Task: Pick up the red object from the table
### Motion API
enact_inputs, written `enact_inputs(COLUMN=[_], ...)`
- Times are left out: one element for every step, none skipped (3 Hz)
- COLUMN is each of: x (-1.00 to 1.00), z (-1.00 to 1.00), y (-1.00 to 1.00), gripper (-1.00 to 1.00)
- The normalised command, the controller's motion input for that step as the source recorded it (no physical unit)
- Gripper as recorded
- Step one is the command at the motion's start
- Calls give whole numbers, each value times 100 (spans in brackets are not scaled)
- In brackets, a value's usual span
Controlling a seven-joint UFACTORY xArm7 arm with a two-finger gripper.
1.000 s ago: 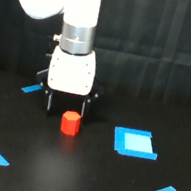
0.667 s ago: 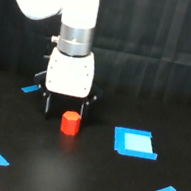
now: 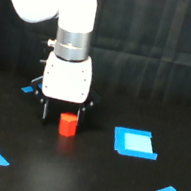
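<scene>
The released claw [image 3: 63, 115] stands over the red block [image 3: 68, 124] on the black counter [image 3: 78, 182], fingers on both sides; no writing is readable.

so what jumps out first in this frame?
The big white arm dominates the exterior view's left, its open pincer straddling a small red block on the black table. Next, the blue square patch to the block's right, with blue tape strips scattered around.

The tool [image 3: 63, 114] stands spread over the red object [image 3: 68, 124], which sits between its fingers on the table [image 3: 79, 177].
</scene>
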Motion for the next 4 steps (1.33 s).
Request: enact_inputs(x=[9,-1,5,-6], z=[-17,-21,-15,-15], y=[-5,-7,9,-1], gripper=[-97,-100,-100,-100])
